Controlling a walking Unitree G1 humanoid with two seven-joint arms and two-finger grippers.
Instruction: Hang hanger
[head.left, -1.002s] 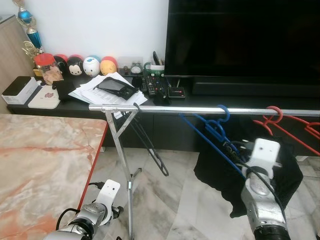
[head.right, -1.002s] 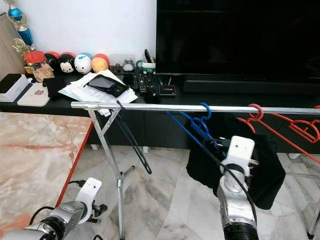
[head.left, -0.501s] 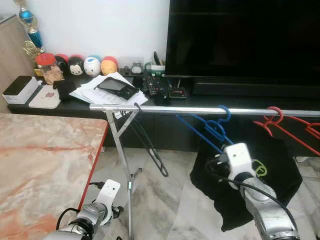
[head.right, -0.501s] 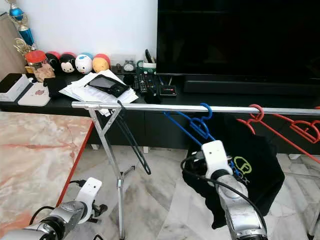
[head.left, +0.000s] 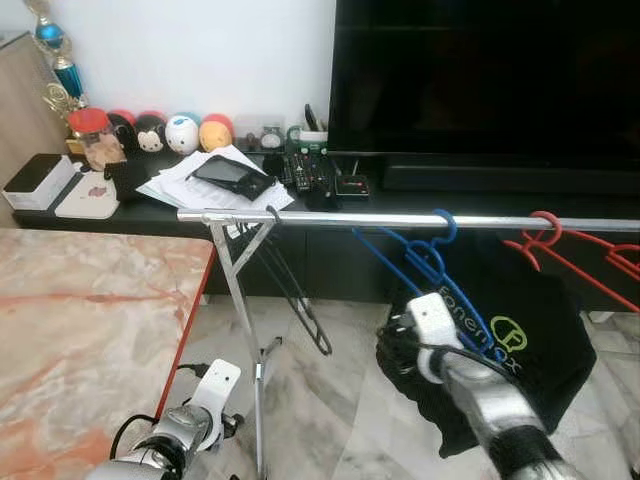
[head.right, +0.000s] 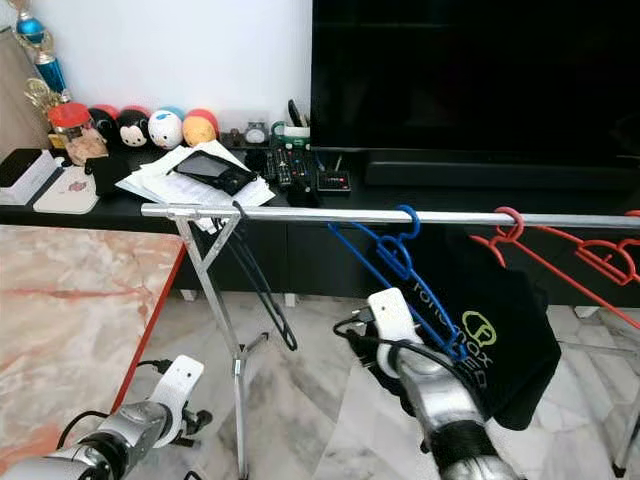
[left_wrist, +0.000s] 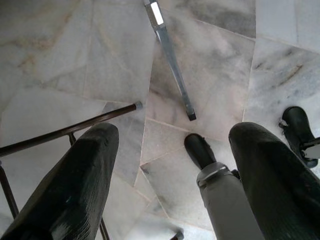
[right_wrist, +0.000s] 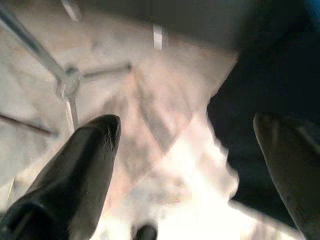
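blue hanger (head.left: 425, 262) hooked on rail (head.left: 400, 219) in front of black shirt; right gripper (right_wrist: 185, 165) fingers apart, holding nothing, just beside shirt

Place: likely home living room | TV (head.left: 480, 90) | cluttered console (head.left: 60, 212) | marble floor (head.left: 330, 400) | clothes rail (head.left: 330, 218)
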